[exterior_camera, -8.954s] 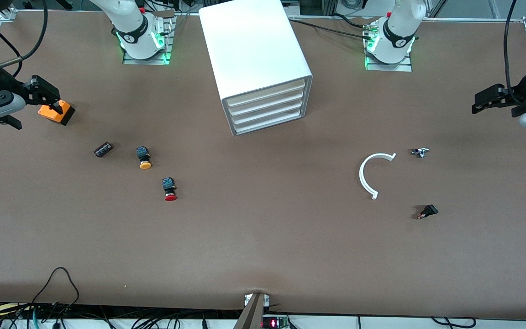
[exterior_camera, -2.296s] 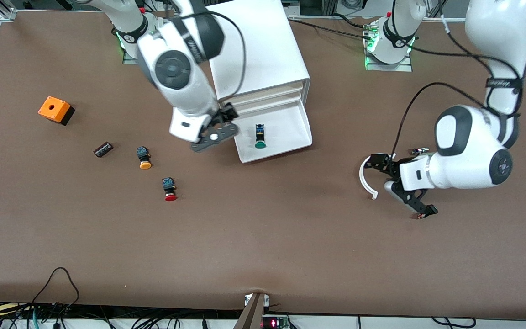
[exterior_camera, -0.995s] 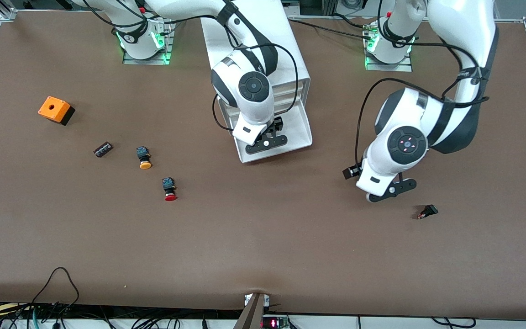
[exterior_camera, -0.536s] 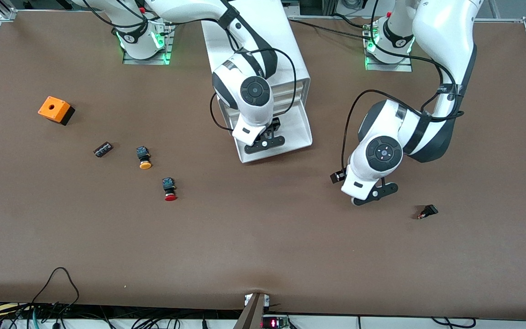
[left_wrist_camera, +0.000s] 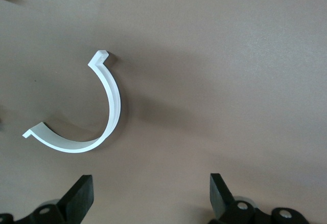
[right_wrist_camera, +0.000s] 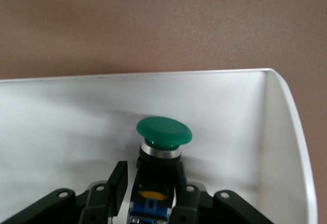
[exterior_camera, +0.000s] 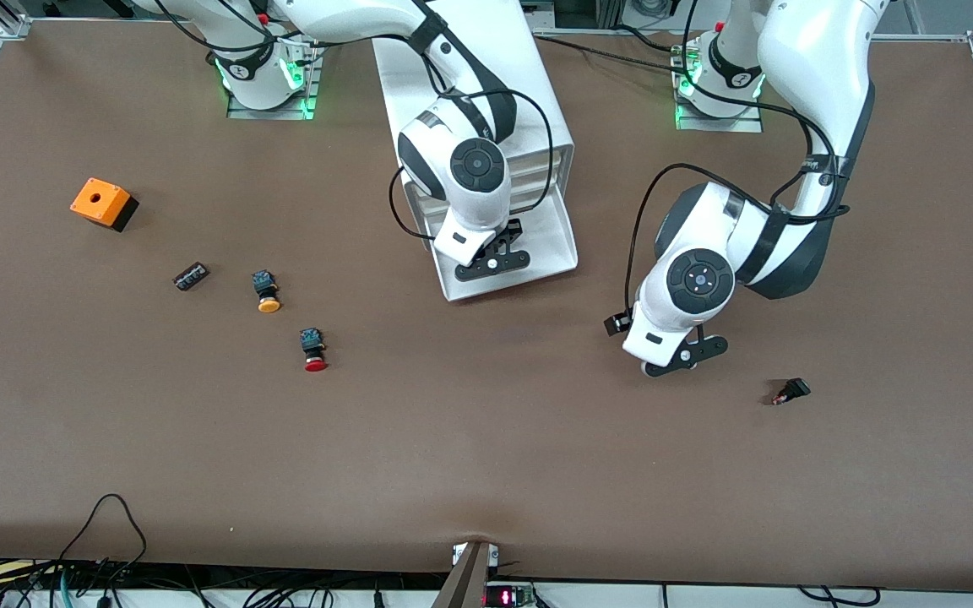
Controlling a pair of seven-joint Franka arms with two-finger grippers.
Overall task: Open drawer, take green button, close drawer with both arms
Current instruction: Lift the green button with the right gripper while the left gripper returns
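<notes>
At the right arm's end of the counter (exterior_camera: 486, 473) you see an orange box (exterior_camera: 102, 203) with a round hole in its top. A small black part (exterior_camera: 191, 276) lies nearer to the front camera than the box. Beside it lies a button with a yellow cap (exterior_camera: 266, 292). A button with a red cap (exterior_camera: 313, 350) lies a little nearer to the camera again.

In the middle stands the white cabinet (exterior_camera: 470, 76), and one drawer (exterior_camera: 567, 245) is pulled out toward the front camera. The right arm (exterior_camera: 461, 173) reaches over the cabinet, and the right claw (exterior_camera: 493, 253) is down inside the open drawer. In the right wrist view the green button (right_wrist_camera: 163, 132) lies on the drawer floor, its cap near the front wall of the drawer (right_wrist_camera: 286, 132). The right claw (right_wrist_camera: 153, 193) stands narrow around the black body of the button, one finger (right_wrist_camera: 120, 180) on each side. A thin gap shows on one side, so it does not grip it yet.

Toward the left arm's end, the left arm (exterior_camera: 698, 279) bends down over the counter, well apart from the cabinet. The left claw (exterior_camera: 685, 355) hangs well above the counter there. In the left wrist view the left claw (left_wrist_camera: 150, 198) is spread wide and holds nothing. A white curved strip (left_wrist_camera: 110, 101) lies flat on the counter, just beside the claw. One more small black part (exterior_camera: 790, 391) lies nearer to the front camera than the left claw's place.
</notes>
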